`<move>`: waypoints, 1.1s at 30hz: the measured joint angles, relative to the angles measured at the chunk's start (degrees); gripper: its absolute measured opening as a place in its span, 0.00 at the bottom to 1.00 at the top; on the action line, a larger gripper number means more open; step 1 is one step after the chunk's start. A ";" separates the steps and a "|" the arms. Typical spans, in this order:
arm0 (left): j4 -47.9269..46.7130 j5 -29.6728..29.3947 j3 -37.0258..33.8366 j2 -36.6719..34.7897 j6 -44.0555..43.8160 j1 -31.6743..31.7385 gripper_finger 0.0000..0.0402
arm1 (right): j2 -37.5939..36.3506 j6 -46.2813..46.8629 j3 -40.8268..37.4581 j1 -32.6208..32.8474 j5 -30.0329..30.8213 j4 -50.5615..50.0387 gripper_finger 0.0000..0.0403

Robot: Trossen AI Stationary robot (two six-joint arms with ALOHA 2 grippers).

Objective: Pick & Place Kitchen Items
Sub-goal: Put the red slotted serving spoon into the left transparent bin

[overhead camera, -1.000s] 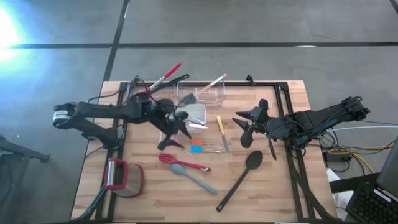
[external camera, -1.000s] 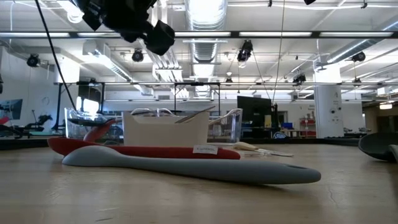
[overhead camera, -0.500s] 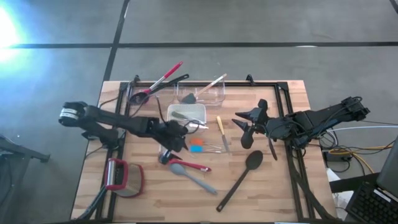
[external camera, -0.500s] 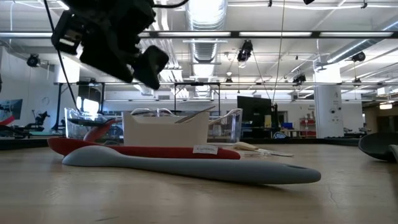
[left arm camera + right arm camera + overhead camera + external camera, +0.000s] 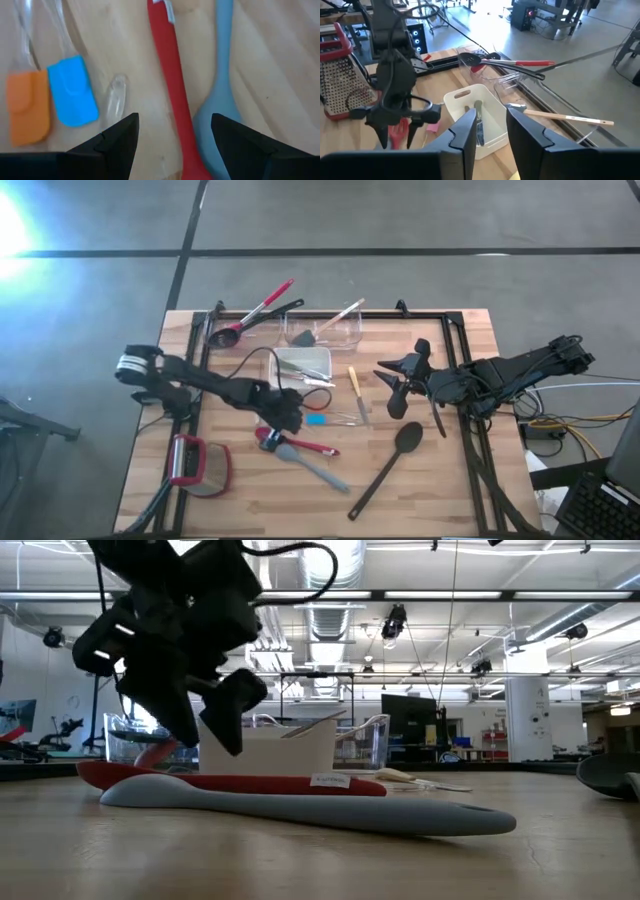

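Hovering low over the middle of the table point(image 5: 240, 500), the left gripper point(image 5: 172, 135) has its fingers spread wide and holds nothing; directly between and just beyond its jaws runs the handle of the red spoon point(image 5: 170, 85), with the grey-blue spatula point(image 5: 217, 100) lying alongside it, its rounded blade right against the far jaw. The risk, as I judge it, is that a straight descent from here catches both handles at once, since they lie nearly touching, or pinches the spoon handle off-centre so that it rolls out and knocks the spatula aside. To the other side of the jaws sit a small blue piece point(image 5: 75, 95) and an orange piece point(image 5: 27, 107), close enough that the near finger could push them or land on the clear handle beside them. In the low view the gripper hangs just above the red spoon and spatula, so a misjudged drop would drive a fingertip onto the wood. The right gripper point(image 5: 487, 137) waits well apart near the black spoon point(image 5: 390, 465), its jaws narrowly parted and empty, facing the white dish point(image 5: 475, 112); it poses little hazard unless both arms reach inward together.
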 joint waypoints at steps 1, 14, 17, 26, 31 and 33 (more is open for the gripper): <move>-0.01 -0.36 0.00 0.57 -0.24 -0.15 0.63 | 0.00 0.01 0.00 0.00 0.00 0.07 0.24; 2.58 -4.53 0.11 5.93 -3.04 -2.70 0.63 | 0.00 0.01 0.00 0.00 0.02 0.22 0.19; 3.51 -4.68 0.13 7.00 -3.19 -3.08 0.63 | 0.00 -0.01 0.00 0.00 0.03 0.22 0.18; 4.52 -5.59 0.22 8.88 -3.03 -3.29 0.43 | 0.00 -0.01 0.00 0.00 0.04 0.22 0.17; 4.65 -7.64 0.22 8.82 -3.39 -3.29 0.20 | 0.00 -0.01 0.00 0.00 0.04 0.24 0.19; 4.54 -7.86 0.20 8.60 -3.86 -3.33 0.12 | 0.00 -0.01 0.00 0.00 0.04 0.25 0.20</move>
